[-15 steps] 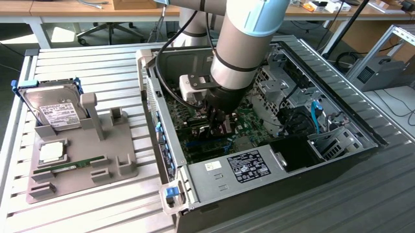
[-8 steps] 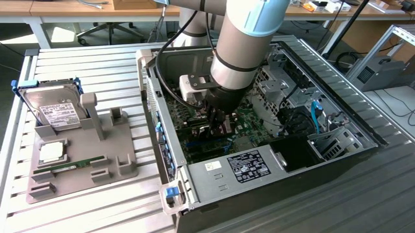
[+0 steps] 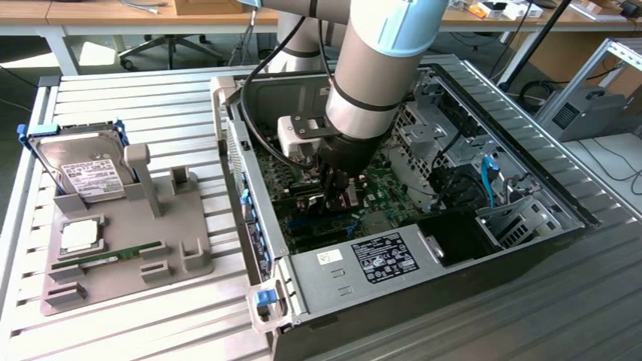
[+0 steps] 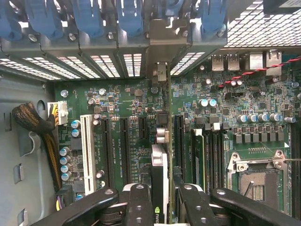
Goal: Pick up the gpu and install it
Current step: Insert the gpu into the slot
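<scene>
Gripper [image 4: 162,205] pinches the gpu [image 4: 159,165] on edge above the motherboard [image 4: 117,96], bracket end toward the case [image 4: 70,63] rear wall, evidently aligned for seating.

Exterior view high above computer case [image 3: 331,280], wrist view close over motherboard [image 4: 141,101] (shared).

Green motherboard [image 4: 131,94] with black slots and one white slot [image 4: 86,141]; blue latches [image 4: 89,19] above perforated grey metal. The gpu [image 4: 160,169]: silver-white edge with a green-and-black logo. Tool [image 4: 164,190]: matte black. Twisted red-and-black wire [image 4: 263,70]; yellow wires in a brown-black braid [image 4: 33,120]. Slatted pale grey tabletop [image 3: 120,98]; silver hard drive [image 3: 86,177], white label, blue side clips.
</scene>
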### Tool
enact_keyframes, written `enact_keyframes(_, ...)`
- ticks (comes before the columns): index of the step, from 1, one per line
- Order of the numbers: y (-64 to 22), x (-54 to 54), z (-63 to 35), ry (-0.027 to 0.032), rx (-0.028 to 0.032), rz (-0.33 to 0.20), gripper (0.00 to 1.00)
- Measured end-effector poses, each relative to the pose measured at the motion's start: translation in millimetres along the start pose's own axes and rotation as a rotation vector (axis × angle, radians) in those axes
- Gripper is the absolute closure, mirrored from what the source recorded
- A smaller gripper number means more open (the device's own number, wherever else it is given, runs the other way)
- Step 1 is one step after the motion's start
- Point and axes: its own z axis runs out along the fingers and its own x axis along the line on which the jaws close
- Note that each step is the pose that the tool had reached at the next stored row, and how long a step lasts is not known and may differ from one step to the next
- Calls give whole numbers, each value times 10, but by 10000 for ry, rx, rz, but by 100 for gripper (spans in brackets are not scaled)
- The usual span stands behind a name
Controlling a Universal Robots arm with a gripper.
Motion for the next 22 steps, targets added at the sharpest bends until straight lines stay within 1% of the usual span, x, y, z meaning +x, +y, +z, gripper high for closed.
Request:
enact_keyframes(5, 0, -2, -14, -9, 3, -1, 73)
enact_keyframes(7, 1, -1, -28, 1, -2, 0, 73)
enact_keyframes(10, 1, -3, -53, -5, 7, -2, 73)
enact_keyframes(14, 2, -3, -57, -2, 15, -18, 73)
enact_keyframes(22, 2, -3, -56, 2, 8, -138, 73)
